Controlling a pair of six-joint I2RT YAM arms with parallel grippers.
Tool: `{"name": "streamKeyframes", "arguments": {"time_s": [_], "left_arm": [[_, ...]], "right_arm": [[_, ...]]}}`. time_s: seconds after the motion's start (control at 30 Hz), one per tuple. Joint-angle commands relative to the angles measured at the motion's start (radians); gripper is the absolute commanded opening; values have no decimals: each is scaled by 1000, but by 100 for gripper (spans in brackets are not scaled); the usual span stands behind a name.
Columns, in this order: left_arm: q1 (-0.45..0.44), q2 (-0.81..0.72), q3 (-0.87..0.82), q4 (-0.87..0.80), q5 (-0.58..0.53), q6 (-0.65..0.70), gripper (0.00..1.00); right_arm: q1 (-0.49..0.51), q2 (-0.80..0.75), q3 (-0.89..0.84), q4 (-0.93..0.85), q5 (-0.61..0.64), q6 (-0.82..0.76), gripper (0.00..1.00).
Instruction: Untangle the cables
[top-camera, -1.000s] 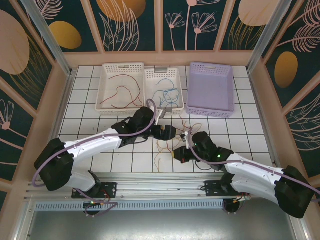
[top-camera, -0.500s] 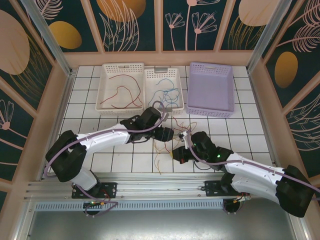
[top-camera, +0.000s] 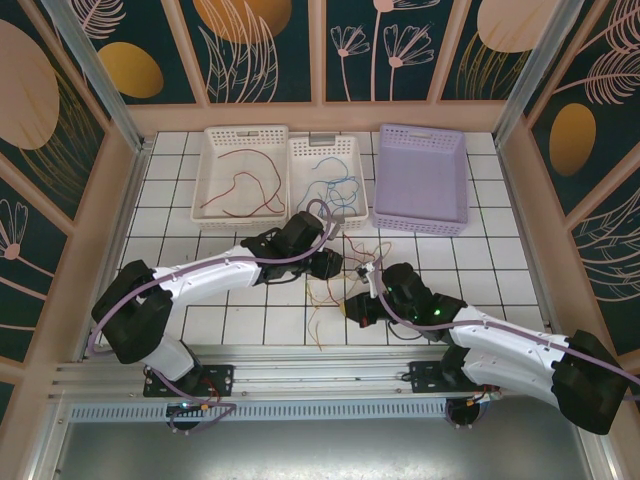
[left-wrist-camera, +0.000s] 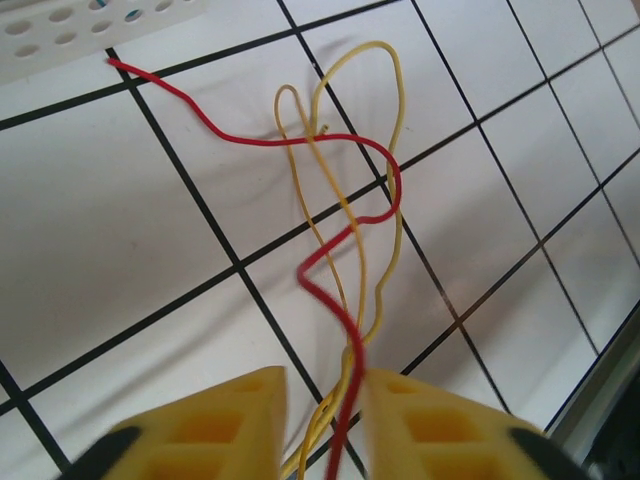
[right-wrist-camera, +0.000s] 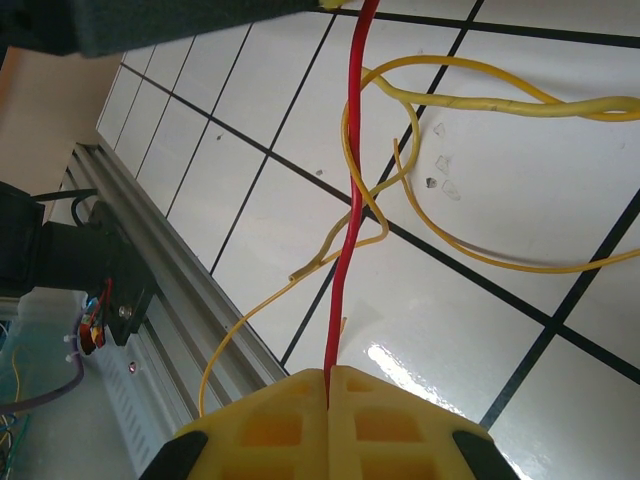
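Take the middle white basket (top-camera: 325, 141) as your mark. It holds blue and green strands (top-camera: 335, 188). A second white basket (top-camera: 245, 131) with a red strand (top-camera: 240, 180) sits right beside it on the left, and a purple basket (top-camera: 420, 226) is just to its right. Just in front of your mark, the left gripper (top-camera: 333, 264) is at the tangled cables (top-camera: 352, 262) on the tiles. The right gripper (top-camera: 362, 306) lies further forward and slightly right, among the same cables.

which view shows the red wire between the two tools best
Left wrist: the red wire shows nearly whole, crossing the yellow wire. Right wrist shows one straight stretch rising from the right tool, which pinches it. Top external: barely a thread.
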Motion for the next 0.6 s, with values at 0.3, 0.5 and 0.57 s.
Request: {"name": "streamKeyframes", "arguments": {"time_s": [0.3, 0.5, 0.57], "left_arm": [[-5, -41, 34, -1, -74, -14, 0], [-5, -157, 33, 64, -103, -84, 0], [-5, -195, 35, 84, -113, -101, 0]], "right_arm": [[5, -88, 11, -82, 148, 34, 0], [-34, -213, -11, -114, 173, 65, 25], [-52, -266, -17, -120, 163, 72, 36]]}}
